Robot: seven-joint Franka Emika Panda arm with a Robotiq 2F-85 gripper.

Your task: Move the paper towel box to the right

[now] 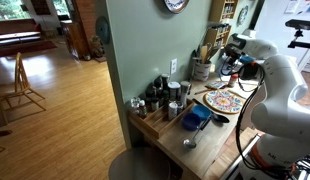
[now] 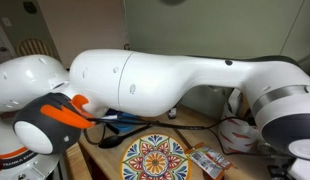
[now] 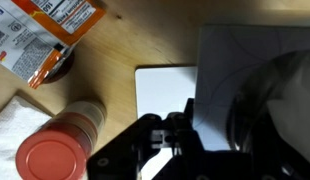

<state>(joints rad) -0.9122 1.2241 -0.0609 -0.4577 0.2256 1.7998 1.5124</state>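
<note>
home, likely kitchen | hardwood floor (image 1: 65, 110) | counter (image 1: 170, 140) with jars (image 1: 155, 98), utensil crock (image 1: 201, 70)

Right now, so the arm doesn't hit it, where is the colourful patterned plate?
In both exterior views the patterned plate lies flat on the wooden counter, right under the white arm, near a blue container.

Red-lidded jar (image 3: 57, 155), orange packet (image 3: 50, 30), white card (image 3: 165, 92) on wooden table (image 3: 145, 35), dark hand (image 3: 167, 128) below

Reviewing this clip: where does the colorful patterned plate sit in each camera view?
In an exterior view: patterned plate right of centre, on the wooden counter.
In an exterior view: patterned plate at bottom centre.
Wrist view: not in it.
Shared landmark: the wooden counter, in all three.
</note>
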